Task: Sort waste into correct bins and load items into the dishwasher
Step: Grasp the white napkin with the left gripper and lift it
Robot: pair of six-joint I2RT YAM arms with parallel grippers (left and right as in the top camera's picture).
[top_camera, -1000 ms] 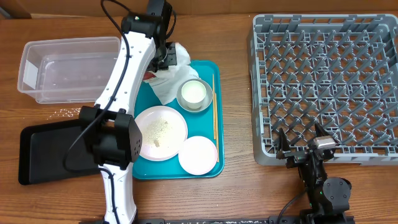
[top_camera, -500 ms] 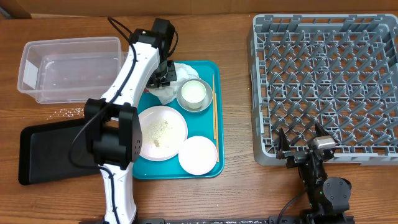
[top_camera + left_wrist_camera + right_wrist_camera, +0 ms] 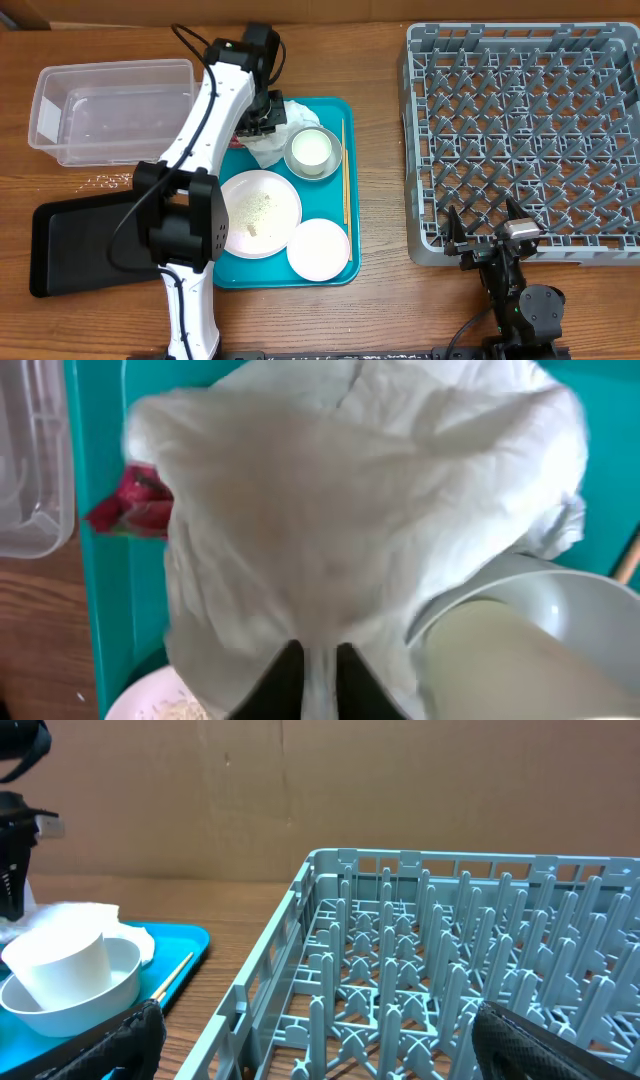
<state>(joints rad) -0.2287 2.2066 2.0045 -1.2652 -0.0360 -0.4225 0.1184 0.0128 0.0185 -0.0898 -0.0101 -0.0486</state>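
My left gripper is over the far left of the teal tray, shut on the crumpled white napkin. In the left wrist view a fold of the napkin is pinched between the fingers. The red wrapper lies at the napkin's left edge. A white cup sits in the bowl beside the napkin. The large plate holds rice crumbs, with the small plate next to it. Chopsticks lie along the tray's right side. My right gripper is open and empty at the grey dish rack's near edge.
The clear tub stands at the far left, and the black tray lies nearer on the left. Loose crumbs lie on the wood between them. The teal tray sits mid-table. The rack also fills the right wrist view.
My left gripper lowered the napkin it already held onto the tray. Over the last half second it barely moved. The right arm has not moved.
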